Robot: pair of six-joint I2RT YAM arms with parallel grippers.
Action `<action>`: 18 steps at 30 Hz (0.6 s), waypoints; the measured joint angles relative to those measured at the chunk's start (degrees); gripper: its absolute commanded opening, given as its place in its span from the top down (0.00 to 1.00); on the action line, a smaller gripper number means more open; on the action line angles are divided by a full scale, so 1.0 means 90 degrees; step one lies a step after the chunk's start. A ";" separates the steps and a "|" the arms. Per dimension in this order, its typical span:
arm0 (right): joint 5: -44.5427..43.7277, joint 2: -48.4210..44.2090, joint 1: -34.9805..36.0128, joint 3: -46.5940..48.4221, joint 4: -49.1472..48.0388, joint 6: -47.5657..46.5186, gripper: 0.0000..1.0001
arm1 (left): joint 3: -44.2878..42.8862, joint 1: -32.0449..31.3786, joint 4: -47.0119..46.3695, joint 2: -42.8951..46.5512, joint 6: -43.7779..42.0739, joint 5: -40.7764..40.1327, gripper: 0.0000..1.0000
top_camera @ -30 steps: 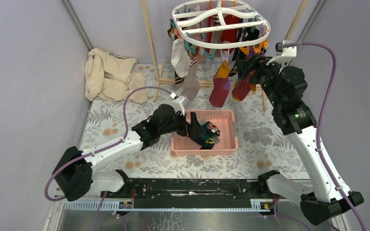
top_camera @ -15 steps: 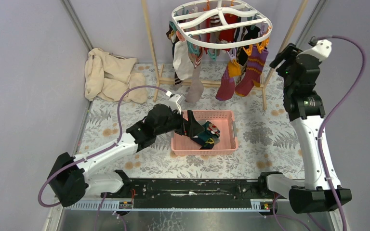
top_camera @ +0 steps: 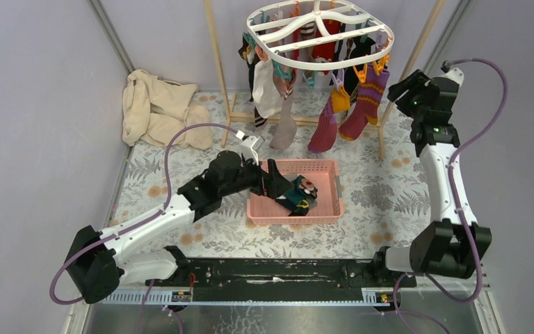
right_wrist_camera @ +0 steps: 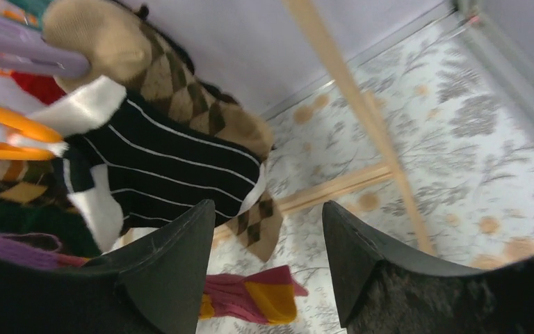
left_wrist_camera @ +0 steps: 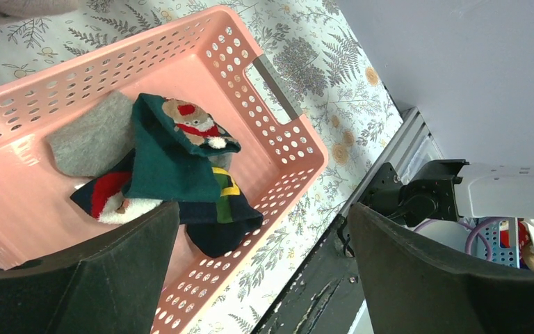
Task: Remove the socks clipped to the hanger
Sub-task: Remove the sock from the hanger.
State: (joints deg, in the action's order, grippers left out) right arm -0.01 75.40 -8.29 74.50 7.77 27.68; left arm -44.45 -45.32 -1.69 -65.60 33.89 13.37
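The white oval hanger (top_camera: 306, 65) hangs at the back with several socks clipped to its rim, among them a maroon-and-yellow sock (top_camera: 325, 129), a purple striped one (top_camera: 363, 104) and a grey one (top_camera: 283, 129). My right gripper (top_camera: 398, 87) is open and empty just right of the hanger. In its wrist view the right gripper (right_wrist_camera: 268, 209) faces a black striped sock (right_wrist_camera: 174, 174), a brown argyle sock (right_wrist_camera: 181, 90) and an orange clip (right_wrist_camera: 7, 132). My left gripper (top_camera: 278, 182) is open and empty over the pink basket (top_camera: 327, 209); the left wrist view shows it (left_wrist_camera: 263, 216) above the basket's near rim.
The basket (left_wrist_camera: 278, 90) holds a green bear sock (left_wrist_camera: 174, 153), a grey sock (left_wrist_camera: 94, 136) and darker ones. A wooden pole frame (top_camera: 217, 69) carries the hanger. A cream cloth (top_camera: 156, 108) lies at the back left. Grey walls close in both sides.
My right gripper has pulled back from the maroon socks under the hanger, down and to the right, and is empty. The hanger has swung a little. My left gripper stays over the basket.
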 measured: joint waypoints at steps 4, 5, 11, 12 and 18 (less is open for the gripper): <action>0.0981 0.0493 -0.0012 -0.0289 -0.0738 0.0272 0.38 | 0.0000 0.0000 0.0058 0.0046 -0.0002 -0.0039 0.01; 0.1236 0.0590 -0.0012 -0.0379 -0.0942 0.0347 0.39 | 0.0000 0.0000 0.0066 0.0051 -0.0002 -0.0044 0.01; 0.2506 0.0792 -0.0012 -0.0947 -0.2038 0.0831 0.43 | 0.0000 0.0000 0.0119 0.0061 -0.0002 -0.0049 0.01; 0.2664 0.0789 -0.0012 -0.1022 -0.2215 0.0916 0.42 | 0.0000 0.0000 0.0121 0.0061 -0.0002 -0.0049 0.01; 0.3157 0.0792 -0.0012 -0.1350 -0.2878 0.1299 0.46 | -0.0027 0.0000 0.0143 0.0058 0.0000 -0.0046 0.01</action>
State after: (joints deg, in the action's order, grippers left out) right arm 28.40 82.52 -8.40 62.35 -18.13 39.38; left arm -44.69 -45.32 -0.40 -65.08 33.89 12.95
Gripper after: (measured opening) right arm 0.581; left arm 0.986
